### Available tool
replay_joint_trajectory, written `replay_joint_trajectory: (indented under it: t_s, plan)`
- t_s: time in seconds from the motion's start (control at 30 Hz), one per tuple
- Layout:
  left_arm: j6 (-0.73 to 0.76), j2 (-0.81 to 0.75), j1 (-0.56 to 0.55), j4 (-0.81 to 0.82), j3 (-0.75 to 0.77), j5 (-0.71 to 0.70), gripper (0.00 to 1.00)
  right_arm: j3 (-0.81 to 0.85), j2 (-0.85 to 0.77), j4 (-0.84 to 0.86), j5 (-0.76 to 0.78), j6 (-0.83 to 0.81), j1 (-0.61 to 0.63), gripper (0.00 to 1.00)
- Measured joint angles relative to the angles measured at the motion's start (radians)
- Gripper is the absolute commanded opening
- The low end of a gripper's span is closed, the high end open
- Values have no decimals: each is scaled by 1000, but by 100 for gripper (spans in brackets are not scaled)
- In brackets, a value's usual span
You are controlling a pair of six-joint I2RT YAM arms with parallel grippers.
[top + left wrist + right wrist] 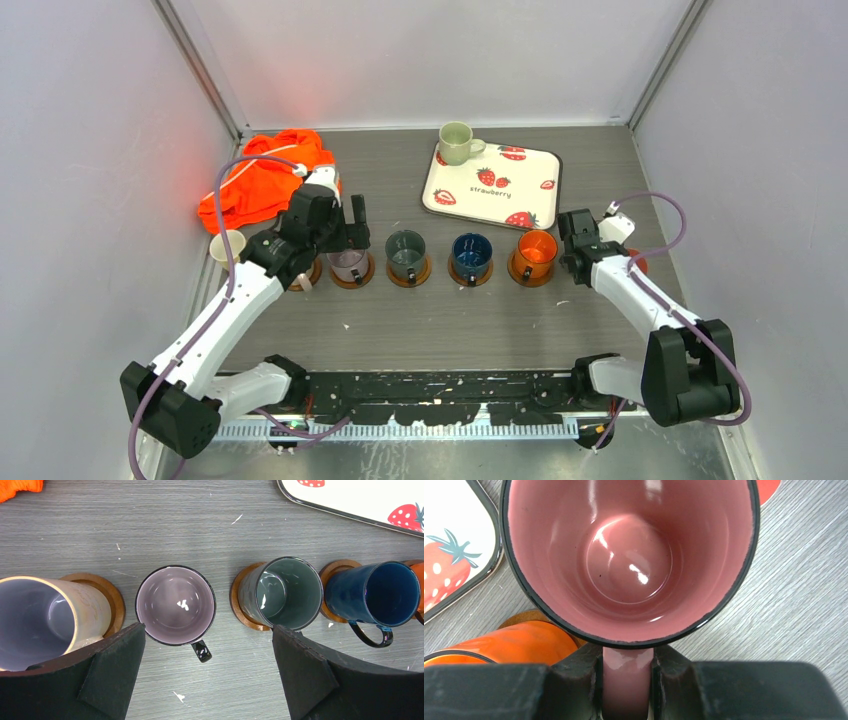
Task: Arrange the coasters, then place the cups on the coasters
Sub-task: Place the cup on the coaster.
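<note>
The left gripper (207,632) hangs with its jaws spread wide and nothing in them. The lilac-grey mug (175,605) stands upright below the gap between the two pads, nearer the left one, with its handle pointing back toward the wrist. The overhead view shows this mug on a brown coaster (352,281) in the row. To one side of it a cream mug (45,622) sits on a wooden coaster (109,594). To the other side are a grey-green mug (286,592) and a navy mug (380,595), each on its own brown disc. The right gripper (627,672) is clamped nearly closed on the handle of the pink mug (629,565). The handle runs straight between the two fingers, and the mug's open mouth faces the wrist camera. Whether its base touches the table cannot be told. Just beside it the orange mug (509,642) rests on a wooden coaster (526,615), near the corner of the strawberry tray (454,555).
</note>
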Motion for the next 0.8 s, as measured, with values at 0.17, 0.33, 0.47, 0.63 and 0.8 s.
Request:
replay_joint_trajectory:
  t_s: [0.17,0.33,0.47,0.63,0.8]
  plan:
    - [0,0,0,0,0,0,100,-2,-2,0,-4,12,3,14]
    - [0,0,0,0,0,0,100,-5,-12,-6,-11,19,9,23]
    - [0,0,0,0,0,0,100,-14,-30,-23,-28,23,12,29]
    - [0,0,0,0,0,0,100,-18,-35,-35,-43,29,13,39]
    - [0,0,0,0,0,0,100,-18,-35,-40,-49,36,16,47]
